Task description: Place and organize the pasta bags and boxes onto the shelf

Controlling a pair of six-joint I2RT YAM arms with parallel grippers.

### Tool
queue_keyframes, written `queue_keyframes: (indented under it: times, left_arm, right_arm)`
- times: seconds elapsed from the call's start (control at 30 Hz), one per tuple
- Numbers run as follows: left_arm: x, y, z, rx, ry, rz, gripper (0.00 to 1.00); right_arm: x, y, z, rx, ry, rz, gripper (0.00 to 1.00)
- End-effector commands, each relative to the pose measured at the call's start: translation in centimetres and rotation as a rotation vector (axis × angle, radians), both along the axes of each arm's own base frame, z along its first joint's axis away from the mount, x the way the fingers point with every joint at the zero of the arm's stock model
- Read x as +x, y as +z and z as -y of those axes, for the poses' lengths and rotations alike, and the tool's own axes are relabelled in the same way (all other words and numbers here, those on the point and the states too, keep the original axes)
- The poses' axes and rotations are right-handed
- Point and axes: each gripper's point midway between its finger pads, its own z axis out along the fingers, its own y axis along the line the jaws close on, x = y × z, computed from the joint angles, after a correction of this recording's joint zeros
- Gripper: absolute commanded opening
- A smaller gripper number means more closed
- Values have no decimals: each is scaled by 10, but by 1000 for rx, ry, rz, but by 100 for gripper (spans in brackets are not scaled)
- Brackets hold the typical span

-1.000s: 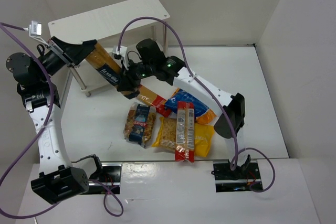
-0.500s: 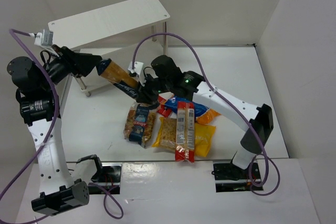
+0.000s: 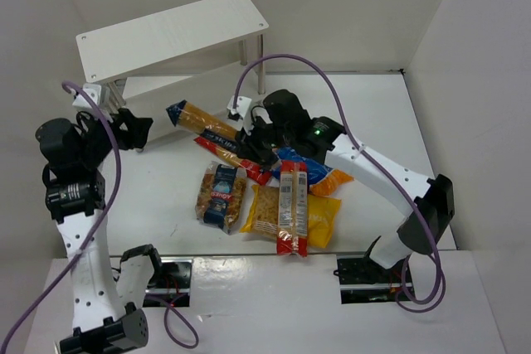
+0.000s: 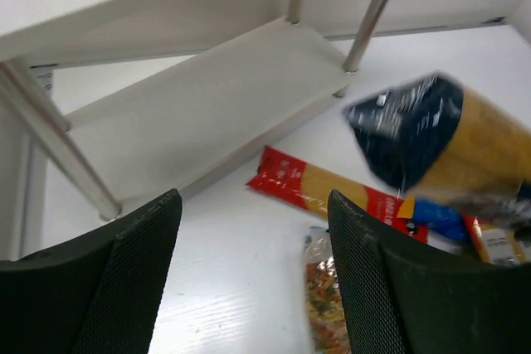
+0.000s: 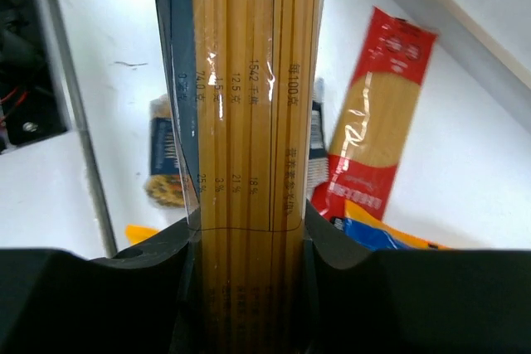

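right gripper (image 5: 249, 242) clamped on the tan spaghetti pack (image 5: 241, 80), blue end toward ten o'clock; left gripper (image 4: 253, 279), at its nine o'clock beside the shelf (image 4: 207, 97), fingers spread, holding nothing.

You are looking at the tan-and-blue spaghetti pack (image 5: 249, 122) wrapped in clear, glossy plastic film that is catching white glare. The red spaghetti pack (image 5: 373, 138) is shining the same way, smooth and slick. The shelf (image 3: 166, 35) is showing matt white boards, and its legs (image 4: 373, 10) are gleaming as bare silver metal. On the left pincer (image 4: 253, 201), the fingers (image 4: 141, 288) are showing black pads with a fine, rough mesh texture. The table (image 3: 390, 122) is reading as matt white.
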Motion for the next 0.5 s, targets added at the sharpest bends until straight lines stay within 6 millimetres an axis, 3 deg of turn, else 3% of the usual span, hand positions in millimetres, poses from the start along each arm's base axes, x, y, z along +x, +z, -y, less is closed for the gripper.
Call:
queue_keyframes:
  times: [0.0,0.2,0.3,0.33,0.47]
  left_arm:
    - [-14,-9,-21,181,108,28,78]
    - [-28,-37,-42,266,217,-12,83]
    - [-33,-45,-49,315,247,-24,87]
    - [-33,-50,-49,313,245,-36,89]
    - [-37,-59,-52,322,258,-78,91]
  right_arm:
    - [27,84,1,242,-51,191,0]
    - [53,80,14,225,-161,215,0]
    - [73,66,23,180,-237,225,0]
    - [78,75,22,193,-258,234,0]
    - [102,55,21,134,-356,201,0]
